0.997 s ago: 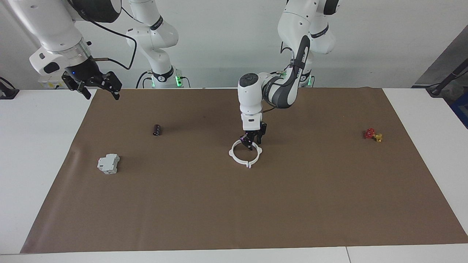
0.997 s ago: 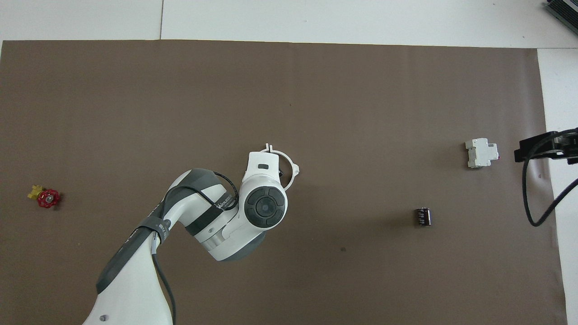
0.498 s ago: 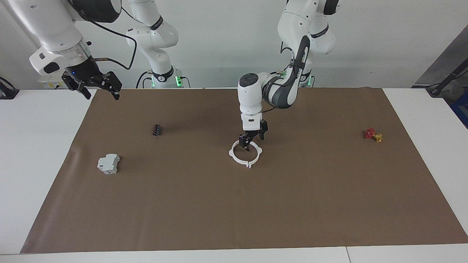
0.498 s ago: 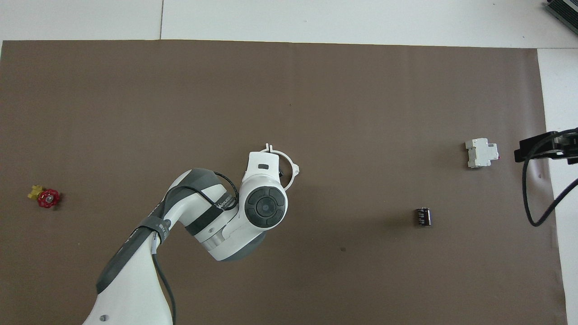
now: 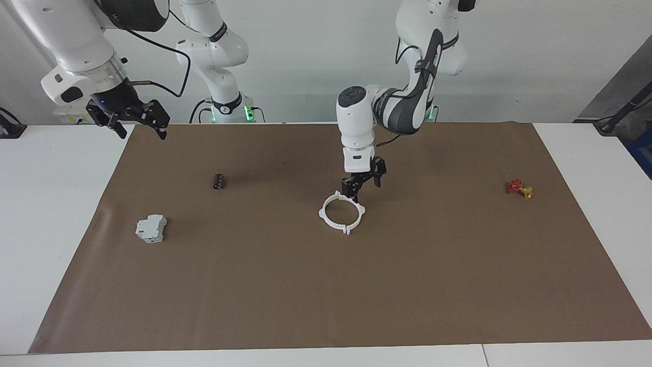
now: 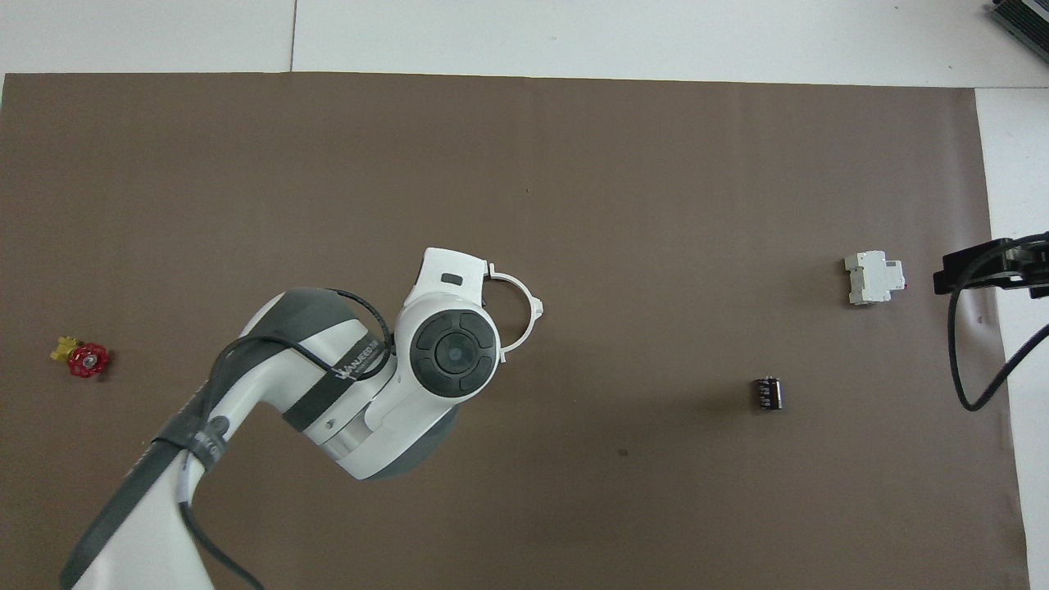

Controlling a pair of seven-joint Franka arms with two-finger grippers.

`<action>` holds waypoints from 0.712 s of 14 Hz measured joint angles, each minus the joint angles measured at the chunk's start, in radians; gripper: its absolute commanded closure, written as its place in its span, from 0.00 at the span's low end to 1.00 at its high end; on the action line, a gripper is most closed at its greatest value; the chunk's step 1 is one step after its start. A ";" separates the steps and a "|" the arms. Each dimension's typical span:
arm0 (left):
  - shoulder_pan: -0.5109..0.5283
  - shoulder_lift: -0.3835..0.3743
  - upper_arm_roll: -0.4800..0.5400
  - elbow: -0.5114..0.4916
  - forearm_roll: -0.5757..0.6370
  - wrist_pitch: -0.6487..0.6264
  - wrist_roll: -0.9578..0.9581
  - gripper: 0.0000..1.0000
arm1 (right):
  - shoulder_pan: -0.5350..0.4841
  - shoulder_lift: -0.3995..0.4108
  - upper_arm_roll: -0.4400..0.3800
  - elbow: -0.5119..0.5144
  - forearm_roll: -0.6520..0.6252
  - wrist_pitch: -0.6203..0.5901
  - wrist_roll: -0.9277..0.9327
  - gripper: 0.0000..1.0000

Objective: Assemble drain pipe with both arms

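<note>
The drain pipe (image 5: 331, 224) lies on the brown mat as one closed white ring with small tabs. In the overhead view the left arm's wrist covers part of the ring (image 6: 529, 330). My left gripper (image 5: 362, 186) is open and empty. It hangs just above the ring's edge that is nearer to the robots and does not touch it. My right gripper (image 5: 136, 122) is open and empty. It waits in the air over the mat's edge at the right arm's end of the table, and its tip shows in the overhead view (image 6: 975, 269).
A grey-white boxy block (image 5: 151, 228) and a small black cylinder (image 5: 219, 181) lie toward the right arm's end. A small red-and-yellow valve (image 5: 519, 188) lies toward the left arm's end. The brown mat (image 5: 326, 306) covers most of the white table.
My left gripper has risen off the ring's rim and drifted toward the left arm's end. The ring has stayed in place. The right arm has not moved.
</note>
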 measured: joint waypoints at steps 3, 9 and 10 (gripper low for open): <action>0.115 -0.125 0.008 0.041 -0.045 -0.202 0.323 0.00 | 0.000 0.000 0.000 0.000 0.000 0.000 0.000 0.00; 0.549 -0.321 0.028 0.109 -0.214 -0.378 0.971 0.00 | 0.000 0.000 0.000 0.000 0.000 0.000 0.000 0.00; 0.598 -0.338 0.031 0.119 -0.230 -0.405 1.043 0.00 | 0.000 0.000 0.000 0.000 0.000 0.000 0.000 0.00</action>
